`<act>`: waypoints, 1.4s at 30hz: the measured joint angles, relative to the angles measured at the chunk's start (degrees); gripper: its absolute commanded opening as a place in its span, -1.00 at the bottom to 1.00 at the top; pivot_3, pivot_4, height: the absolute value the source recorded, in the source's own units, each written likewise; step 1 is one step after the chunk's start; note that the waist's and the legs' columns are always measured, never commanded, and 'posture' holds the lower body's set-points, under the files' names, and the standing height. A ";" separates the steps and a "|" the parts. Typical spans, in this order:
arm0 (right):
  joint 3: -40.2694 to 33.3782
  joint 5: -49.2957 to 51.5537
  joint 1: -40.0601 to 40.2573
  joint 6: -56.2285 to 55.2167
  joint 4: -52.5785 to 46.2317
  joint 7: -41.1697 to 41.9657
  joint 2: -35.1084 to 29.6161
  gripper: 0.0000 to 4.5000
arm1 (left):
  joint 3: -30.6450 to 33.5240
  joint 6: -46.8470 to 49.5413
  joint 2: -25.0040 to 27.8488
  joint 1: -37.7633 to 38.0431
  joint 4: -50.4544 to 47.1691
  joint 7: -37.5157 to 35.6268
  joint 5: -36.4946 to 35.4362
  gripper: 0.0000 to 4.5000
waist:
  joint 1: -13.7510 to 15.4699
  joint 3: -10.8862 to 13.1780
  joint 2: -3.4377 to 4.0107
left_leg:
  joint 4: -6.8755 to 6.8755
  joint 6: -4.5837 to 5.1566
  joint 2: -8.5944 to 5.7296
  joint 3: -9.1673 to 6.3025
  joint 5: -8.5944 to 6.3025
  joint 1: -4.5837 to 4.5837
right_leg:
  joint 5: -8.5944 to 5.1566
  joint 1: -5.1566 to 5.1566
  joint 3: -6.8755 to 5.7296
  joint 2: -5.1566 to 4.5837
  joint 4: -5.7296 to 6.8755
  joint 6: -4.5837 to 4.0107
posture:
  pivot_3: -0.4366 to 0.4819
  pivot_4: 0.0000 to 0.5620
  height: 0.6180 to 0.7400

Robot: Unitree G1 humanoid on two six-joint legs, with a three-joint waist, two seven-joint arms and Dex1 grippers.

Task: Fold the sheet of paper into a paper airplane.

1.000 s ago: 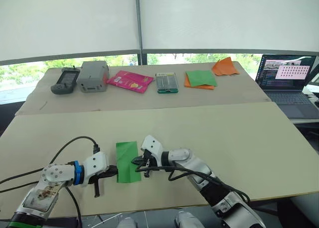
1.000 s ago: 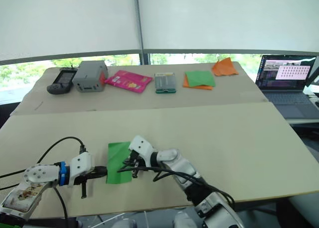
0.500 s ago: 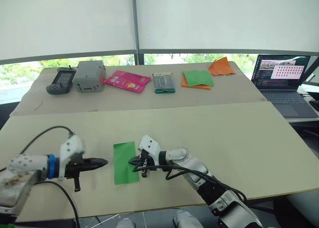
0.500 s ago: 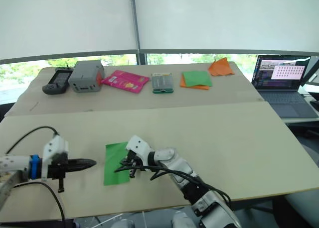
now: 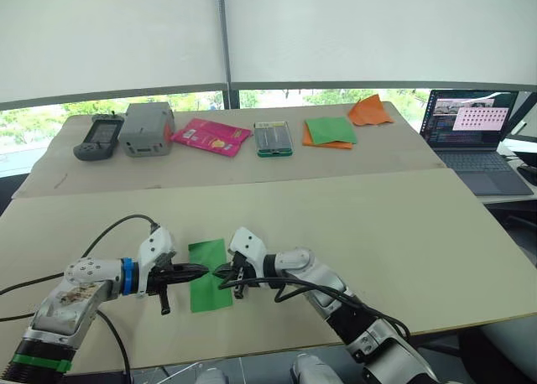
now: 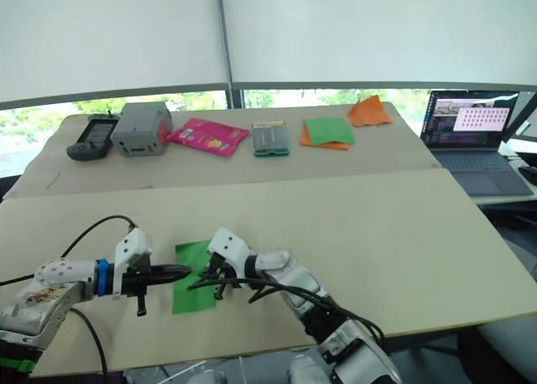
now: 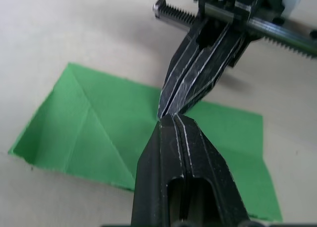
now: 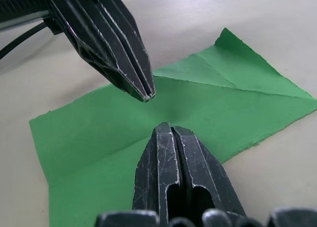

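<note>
The left arm (image 5: 75, 292) is showing a silver-grey shell with a blue ring near the wrist, a white block past it and a green band low on the forearm. A patch on its forearm is looking worn and brownish. Black cables are looping from each wrist back along the arm. The right arm (image 5: 323, 279) is wearing rounded silver-grey segments and a white wrist block. Each gripper is ending in 2 black fingers (image 8: 171, 172), scratched pale along their edges and tapering to narrow tips. A toothed black rack with a screw head (image 7: 159, 8) is crossing the right gripper's base.
</note>
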 measured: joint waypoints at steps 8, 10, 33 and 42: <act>-0.17 0.01 0.01 0.85 -0.46 -0.16 -0.33 -0.99 | -1.54 -7.64 -0.12 0.84 3.52 -1.01 3.68 -1.00 | 0.29 -0.02 0.03 | 0.00 0.00 0.00 -0.01 0.00 0.04 | 0.00 0.06 0.00 -0.02 -0.04 0.00 | -0.05 -0.47 1.00; -0.34 0.06 0.00 0.84 -0.53 -0.06 -0.54 -0.99 | -1.91 -10.02 -0.83 0.59 4.33 -0.77 4.74 -1.00 | 0.47 -0.04 0.12 | 0.01 0.00 -0.02 -0.01 0.00 0.06 | 0.00 0.10 0.00 -0.03 -0.06 0.00 | -0.05 -0.47 1.00; -6.71 -0.97 -19.33 -16.56 35.05 3.04 3.18 -0.99 | -2.14 -13.77 -0.45 3.10 2.63 0.78 6.99 -1.00 | 0.30 -0.09 0.25 | 0.05 0.04 -0.04 -0.04 -0.02 0.22 | -0.01 0.50 0.00 -0.05 -0.05 0.02 | -0.05 -0.47 1.00; -8.34 -3.05 -20.32 -21.93 39.69 4.69 3.81 -0.99 | -1.50 -13.80 0.01 4.36 1.64 1.29 7.02 -1.00 | -0.28 -0.11 0.34 | 0.04 0.12 -0.04 -0.07 -0.07 0.20 | -0.06 0.56 0.00 -0.04 -0.01 0.05 | -0.05 -0.47 1.00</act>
